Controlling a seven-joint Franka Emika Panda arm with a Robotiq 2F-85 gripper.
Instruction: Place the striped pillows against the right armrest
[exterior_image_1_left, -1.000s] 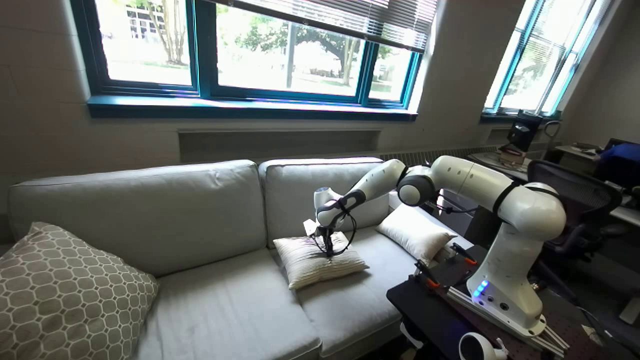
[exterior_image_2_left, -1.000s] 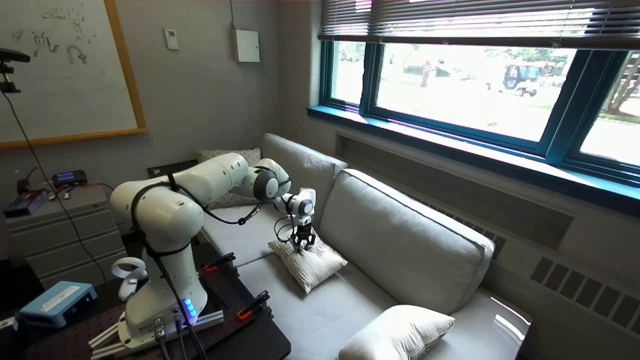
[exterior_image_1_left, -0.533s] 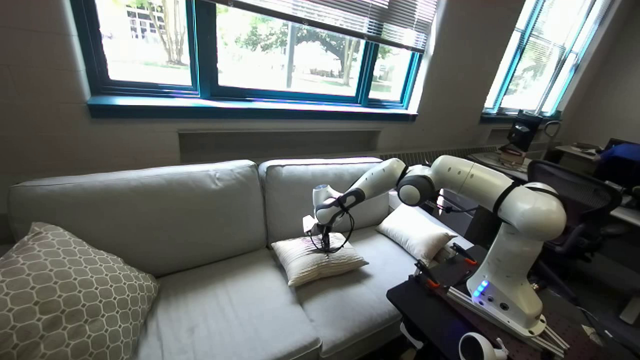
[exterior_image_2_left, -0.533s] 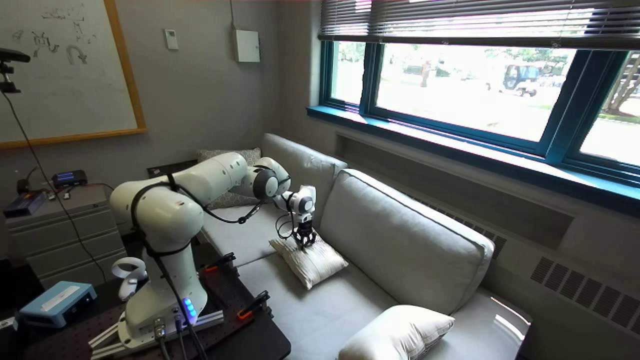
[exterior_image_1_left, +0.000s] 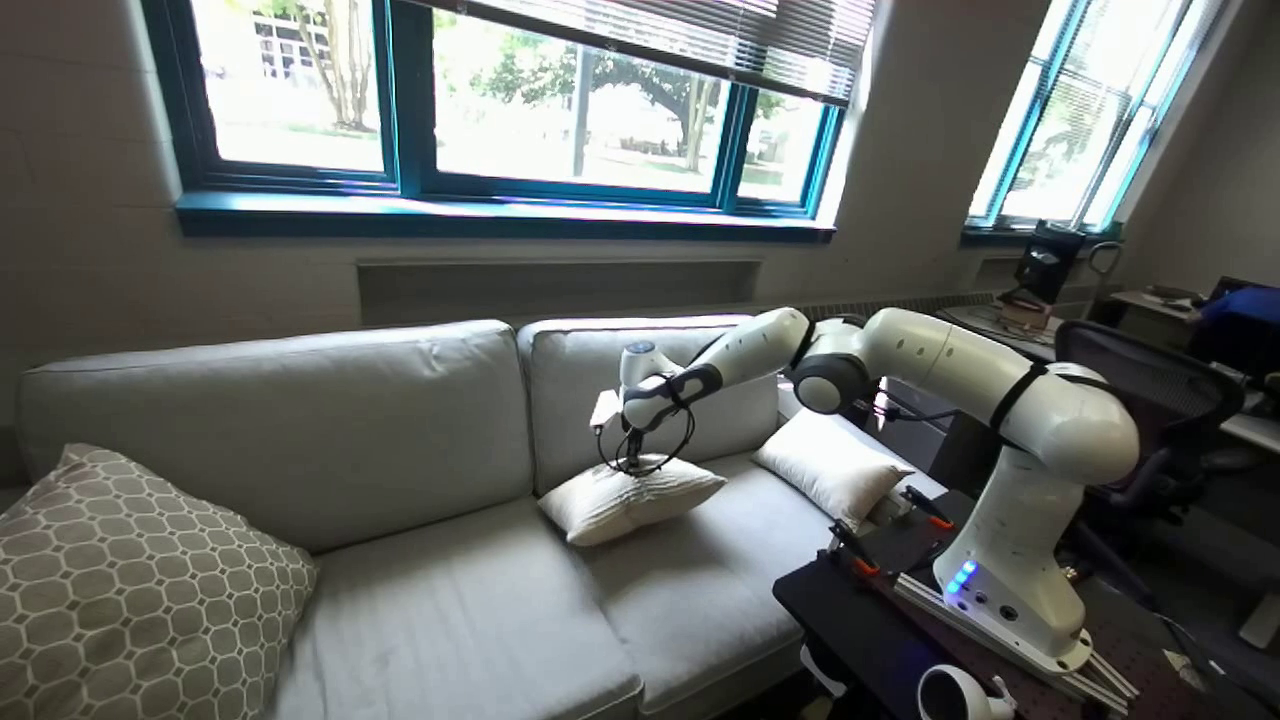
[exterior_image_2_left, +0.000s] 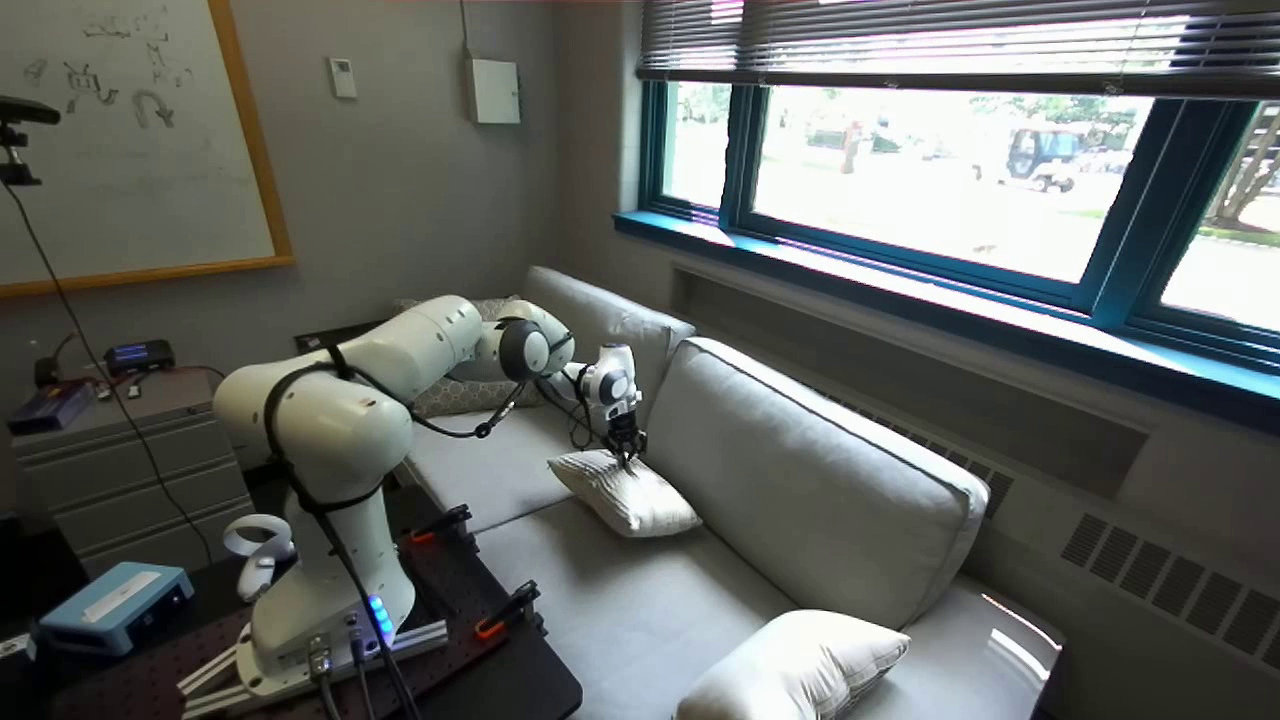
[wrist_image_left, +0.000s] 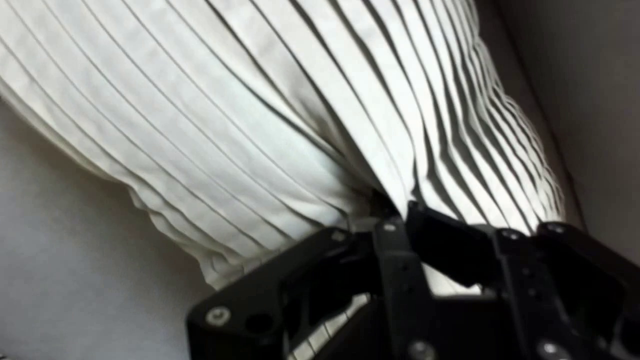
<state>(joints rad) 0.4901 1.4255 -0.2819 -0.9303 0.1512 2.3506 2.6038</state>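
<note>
The robot's arm rises from its base on the black table and reaches out over the sofa. Its upper link runs forward to the dark-ringed elbow, from which the forearm slopes down to the wrist; a thin cable loops beside it. The gripper points down, its fingers close together, clenched on a pinch of cloth from the striped pillow. In the wrist view the pleats crowd together and fold inward where the fingers grip them. This pillow is around mid-sofa, in front of the back cushion; whether its underside touches the seat cannot be told. It is well apart from the right armrest. The other cream-white pillow lies tilted just beside the right armrest. A larger lattice-patterned pillow rests at the sofa's opposite end, partly hidden by the arm in an exterior view.
</note>
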